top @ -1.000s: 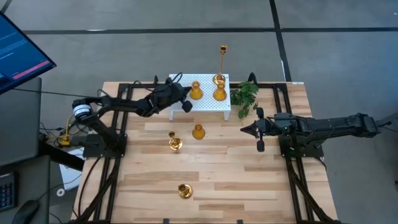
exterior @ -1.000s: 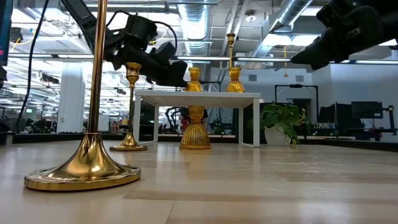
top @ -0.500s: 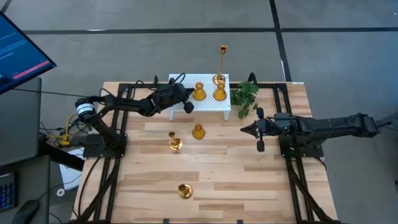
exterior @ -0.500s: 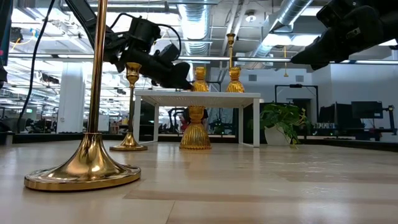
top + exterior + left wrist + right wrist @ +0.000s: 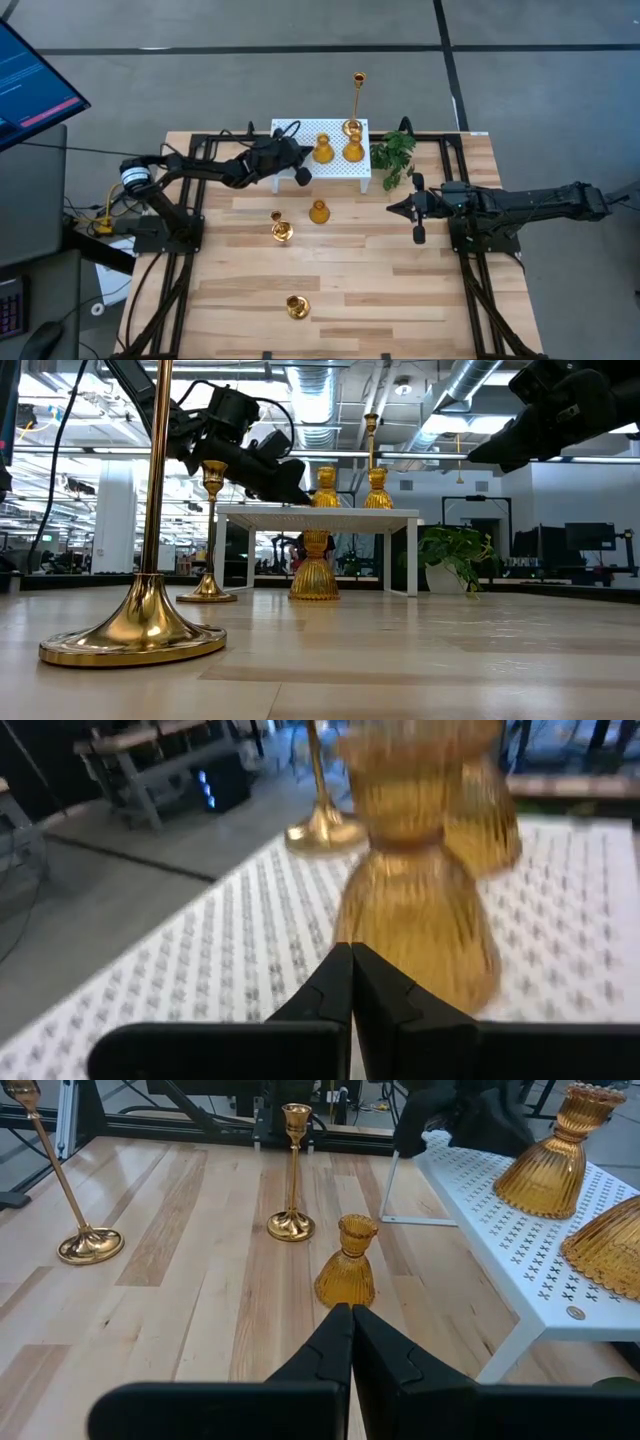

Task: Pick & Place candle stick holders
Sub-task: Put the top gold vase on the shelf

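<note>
Candle stick holder on stand, closed left end effector just beside it.

six gold candle stick holders: three on the white perforated stand (two squat ribbed, one tall thin-stemmed), three on the table (one squat, two thin-stemmed), one green plant sprig, two arms

Both tools closed: left tool extended, right tool idle.
</note>
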### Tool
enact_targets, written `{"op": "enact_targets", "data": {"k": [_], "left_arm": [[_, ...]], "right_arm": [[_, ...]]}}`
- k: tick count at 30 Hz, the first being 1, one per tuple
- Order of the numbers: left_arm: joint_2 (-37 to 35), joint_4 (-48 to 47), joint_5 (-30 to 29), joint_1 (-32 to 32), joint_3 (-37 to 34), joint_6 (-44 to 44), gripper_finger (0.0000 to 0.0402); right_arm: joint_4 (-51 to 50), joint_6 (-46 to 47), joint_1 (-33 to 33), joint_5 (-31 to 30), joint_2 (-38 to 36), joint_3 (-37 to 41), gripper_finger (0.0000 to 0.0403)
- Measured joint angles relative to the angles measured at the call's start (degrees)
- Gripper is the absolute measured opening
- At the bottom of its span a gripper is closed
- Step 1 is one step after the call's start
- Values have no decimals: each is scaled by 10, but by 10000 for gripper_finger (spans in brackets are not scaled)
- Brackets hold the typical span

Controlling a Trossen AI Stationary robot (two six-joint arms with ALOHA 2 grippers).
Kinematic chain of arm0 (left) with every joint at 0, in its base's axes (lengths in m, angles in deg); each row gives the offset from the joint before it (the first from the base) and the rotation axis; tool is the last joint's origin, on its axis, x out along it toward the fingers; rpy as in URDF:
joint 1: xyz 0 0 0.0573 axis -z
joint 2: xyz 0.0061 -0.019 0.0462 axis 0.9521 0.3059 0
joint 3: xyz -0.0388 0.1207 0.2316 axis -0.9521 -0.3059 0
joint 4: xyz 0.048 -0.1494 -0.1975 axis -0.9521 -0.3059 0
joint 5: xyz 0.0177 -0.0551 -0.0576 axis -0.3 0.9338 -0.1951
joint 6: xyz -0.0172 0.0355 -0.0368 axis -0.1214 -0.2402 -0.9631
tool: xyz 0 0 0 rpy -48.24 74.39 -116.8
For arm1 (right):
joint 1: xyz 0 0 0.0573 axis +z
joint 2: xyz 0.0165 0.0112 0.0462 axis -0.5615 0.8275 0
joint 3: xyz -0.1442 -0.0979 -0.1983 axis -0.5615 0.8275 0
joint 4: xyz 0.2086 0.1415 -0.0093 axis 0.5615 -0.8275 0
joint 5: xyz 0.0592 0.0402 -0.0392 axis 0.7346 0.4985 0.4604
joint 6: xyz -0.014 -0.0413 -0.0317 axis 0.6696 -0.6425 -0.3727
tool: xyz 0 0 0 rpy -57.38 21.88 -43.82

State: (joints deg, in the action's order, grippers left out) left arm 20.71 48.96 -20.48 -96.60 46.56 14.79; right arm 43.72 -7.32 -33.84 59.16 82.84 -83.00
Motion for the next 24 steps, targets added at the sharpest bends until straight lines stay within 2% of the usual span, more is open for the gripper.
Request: {"op": "enact_targets", "data": {"k": [5,8,10,13,15,22,24], "left_arm": [[-50,-108,-67,15,0,2,2],[-94,-153,-64,31,0,0,2],[-123,-166,-16,40,0,0,2],[-154,-164,100,47,0,-15,2],[-162,-158,149,51,0,-21,2],[-103,-139,161,50,0,-28,2],[-75,-104,188,48,0,-28,2]], "right_arm": [[0,6,0,0,0,0,0],[0,6,0,0,0,0,0],[0,6,0,0,0,0,0],[0,6,0,0,0,0,0],[-1,6,0,0,0,0,0],[-1,5,0,0,0,0,0],[-1,5,0,0,0,0,0]]}}
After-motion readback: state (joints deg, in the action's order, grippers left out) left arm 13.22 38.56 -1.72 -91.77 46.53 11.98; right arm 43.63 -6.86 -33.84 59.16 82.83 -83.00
